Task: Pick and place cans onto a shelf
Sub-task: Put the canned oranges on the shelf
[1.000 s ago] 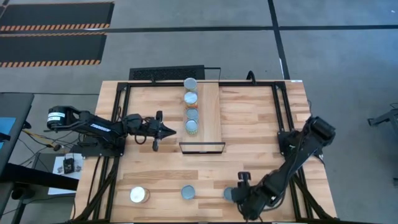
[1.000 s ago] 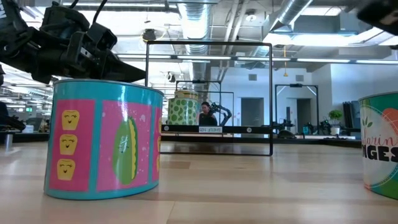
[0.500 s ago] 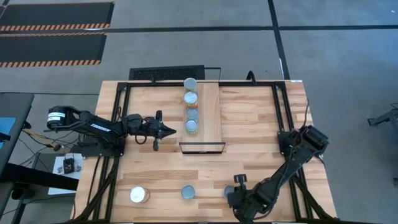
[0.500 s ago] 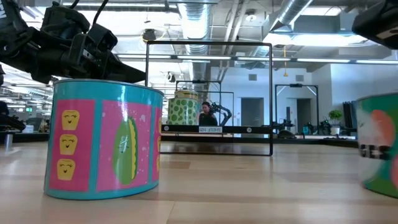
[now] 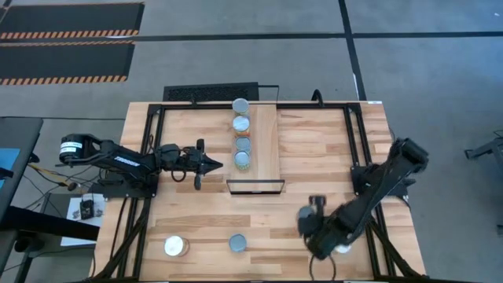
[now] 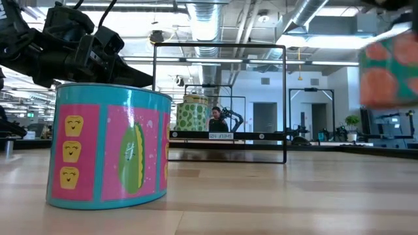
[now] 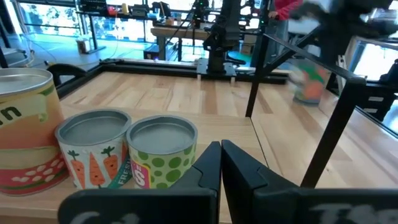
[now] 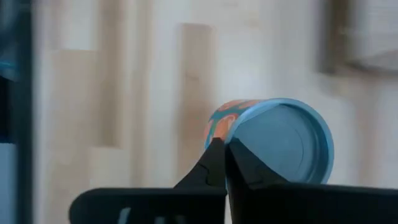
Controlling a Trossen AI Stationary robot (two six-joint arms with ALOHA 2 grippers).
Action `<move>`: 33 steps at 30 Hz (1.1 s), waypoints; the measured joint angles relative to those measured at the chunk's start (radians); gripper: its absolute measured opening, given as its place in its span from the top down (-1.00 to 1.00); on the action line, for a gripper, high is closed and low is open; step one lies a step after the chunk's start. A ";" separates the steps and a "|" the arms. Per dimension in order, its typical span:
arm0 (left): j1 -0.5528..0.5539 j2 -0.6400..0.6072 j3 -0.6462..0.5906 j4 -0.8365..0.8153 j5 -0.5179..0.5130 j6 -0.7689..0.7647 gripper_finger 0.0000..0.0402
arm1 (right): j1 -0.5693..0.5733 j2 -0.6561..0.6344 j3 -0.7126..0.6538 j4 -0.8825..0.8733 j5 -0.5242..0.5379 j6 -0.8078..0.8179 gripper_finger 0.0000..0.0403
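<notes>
Four cans stand in a row on the shelf (image 5: 266,145), from the far one (image 5: 240,105) to the near one (image 5: 243,160). Three more rest on their bases near the table's front edge: two white-topped ones, one of them partly hidden under my right arm, and a grey-topped teal-and-pink one (image 5: 237,244) (image 6: 108,147). My right gripper (image 8: 222,149), at the front right of the table (image 5: 321,229), is shut on an orange-and-green can (image 8: 273,143) (image 6: 390,70). My left gripper (image 5: 206,163) (image 7: 221,163) hovers shut just left of the shelf, pointing at the nearest can there (image 7: 161,152). My right gripper has its two fingertips together at the rim of the can's round top (image 8: 216,140), on the side nearest the wrist. The can is tilted, its blue-grey top (image 8: 286,146) facing the wrist camera. It hangs clear above the table. The high view does not show the hold.
A black metal frame (image 6: 219,104) stands around the shelf and across its near end (image 5: 255,187). Black rails (image 5: 355,134) run along the table's sides. Bare tabletop (image 5: 314,141) lies right of the shelf. Beyond the table, a lab room with a person shows.
My right gripper has taken hold of the orange-and-green can at the front right and has risen with it, moving a little toward the far and right edges. The can, which stood on the table, first tipped and now hangs tilted, clear of the wood.
</notes>
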 joint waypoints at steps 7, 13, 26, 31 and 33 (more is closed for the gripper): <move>0.000 0.000 0.000 0.000 0.000 -0.001 1.00 | -0.173 -0.204 0.000 -0.219 0.117 -0.047 0.98; 0.000 0.000 0.000 0.000 -0.004 -0.011 1.00 | -0.486 -0.269 0.000 -0.082 0.076 -0.460 0.98; 0.000 0.000 0.000 0.009 -0.038 -0.018 1.00 | -0.853 -0.017 0.003 0.279 -0.310 -1.114 0.98; 0.000 0.000 0.000 0.017 -0.038 -0.017 1.00 | -0.850 0.065 0.036 0.294 -0.330 -1.209 0.98; 0.000 0.000 0.000 0.018 -0.039 -0.017 1.00 | -0.841 0.092 0.053 0.293 -0.332 -1.229 0.98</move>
